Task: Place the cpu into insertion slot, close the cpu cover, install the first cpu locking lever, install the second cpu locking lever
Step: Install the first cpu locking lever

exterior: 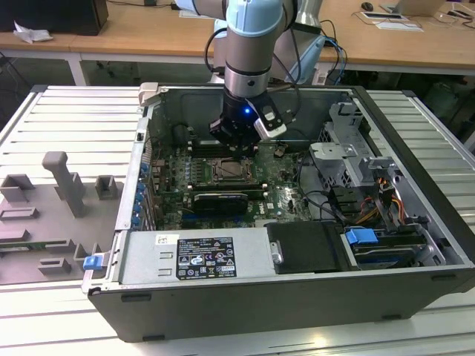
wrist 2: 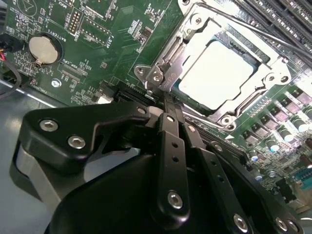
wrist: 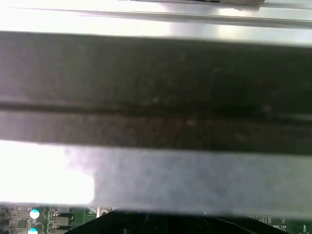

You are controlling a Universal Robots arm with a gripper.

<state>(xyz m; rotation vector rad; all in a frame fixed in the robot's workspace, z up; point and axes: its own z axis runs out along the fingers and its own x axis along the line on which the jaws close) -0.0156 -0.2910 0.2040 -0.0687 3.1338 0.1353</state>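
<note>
The cpu (wrist 2: 217, 73) lies seated in the insertion slot (wrist 2: 273, 73) on the green motherboard (wrist 2: 97, 53), its pale metal face upward. The cpu cover (wrist 2: 192, 36) is down over it, framing the chip through its square window. In the second wrist view the end effector (wrist 2: 168, 109) sits just beside the slot's near corner, its black fingers (wrist 2: 173, 146) drawn together to a narrow line with no visible gap; the tip is at a silvery lever end (wrist 2: 163, 78) at the socket's edge. Whether the fingers actually grip that lever cannot be told.

In the exterior view the arm (exterior: 249, 44) descends nearly vertically into the open computer case (exterior: 415, 245), wrist pointing down, with the end effector (exterior: 239, 144) immediately above the insertion slot (exterior: 231, 170). A blue light (exterior: 246, 111) shows on the wrist.

The case lies on its side on the tabletop (exterior: 67, 111). Relative to the slot it contains the motherboard all round, a power supply (exterior: 200, 256) toward the camera, and a drive cage (exterior: 356, 159) with cables toward the exterior view's right. A round coin battery (wrist 2: 43, 48) sits on the board, well apart from the slot.
</note>
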